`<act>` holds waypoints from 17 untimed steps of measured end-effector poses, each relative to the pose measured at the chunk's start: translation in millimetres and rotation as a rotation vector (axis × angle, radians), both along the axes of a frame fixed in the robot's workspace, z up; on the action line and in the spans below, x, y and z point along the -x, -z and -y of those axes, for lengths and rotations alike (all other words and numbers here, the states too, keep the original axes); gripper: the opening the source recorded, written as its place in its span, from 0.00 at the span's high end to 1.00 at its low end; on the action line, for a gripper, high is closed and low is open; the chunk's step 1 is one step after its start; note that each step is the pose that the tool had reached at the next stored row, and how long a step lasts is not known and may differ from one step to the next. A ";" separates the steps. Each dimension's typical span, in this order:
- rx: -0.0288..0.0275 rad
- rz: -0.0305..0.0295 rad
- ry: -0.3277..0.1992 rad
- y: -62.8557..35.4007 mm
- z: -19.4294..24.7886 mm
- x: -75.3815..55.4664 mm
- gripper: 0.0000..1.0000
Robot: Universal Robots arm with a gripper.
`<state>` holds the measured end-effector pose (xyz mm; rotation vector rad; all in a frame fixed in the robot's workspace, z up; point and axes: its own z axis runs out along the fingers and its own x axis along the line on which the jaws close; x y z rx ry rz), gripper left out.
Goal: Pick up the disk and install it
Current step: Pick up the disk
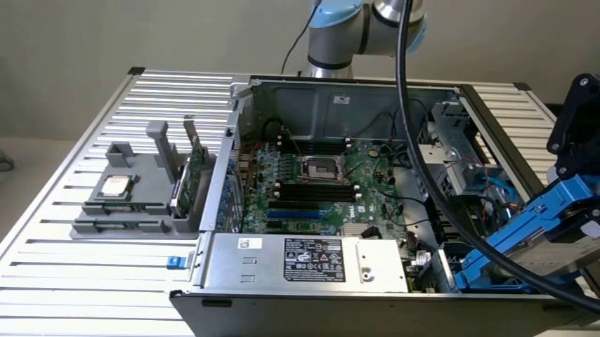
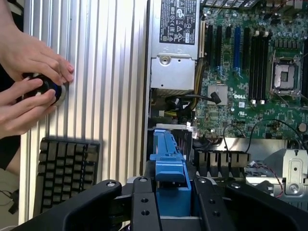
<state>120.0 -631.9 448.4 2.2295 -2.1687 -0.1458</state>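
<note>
Silver slatted table [image 1: 94, 281] carried an open computer case [image 1: 310, 105], with the disk [image 1: 530, 242] held over its end on the exterior view's right.

Inside the case lay the green motherboard [image 1: 319, 189], and along the near wall sat the labelled power supply [image 1: 253, 267]. The arm [image 1: 338, 28] stood behind the case. Its gripper [image 2: 169, 204] was clamped on the disk's blue carrier, with black fingers [image 2: 144, 202] pressed against both sides and the disk tilted, apart from the motherboard. On the exterior view's left a grey fixture [image 1: 122, 217] held a green card [image 1: 195, 175] upright and a small square chip [image 1: 115, 185]. In the wrist view a person's hands [image 2: 29, 57] cupped what seemed a round black knob beside a keyboard [image 2: 65, 173].
</note>
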 end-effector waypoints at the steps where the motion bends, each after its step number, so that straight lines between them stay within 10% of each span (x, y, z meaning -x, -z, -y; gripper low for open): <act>1: 0.0000 -0.0012 0.001 0.6 -0.7 0.0 0.67; 9: -0.0001 -0.0231 0.002 3.3 -8.0 -0.1 0.67; 17: -0.0027 -0.0248 0.002 3.3 -12.8 -2.2 0.67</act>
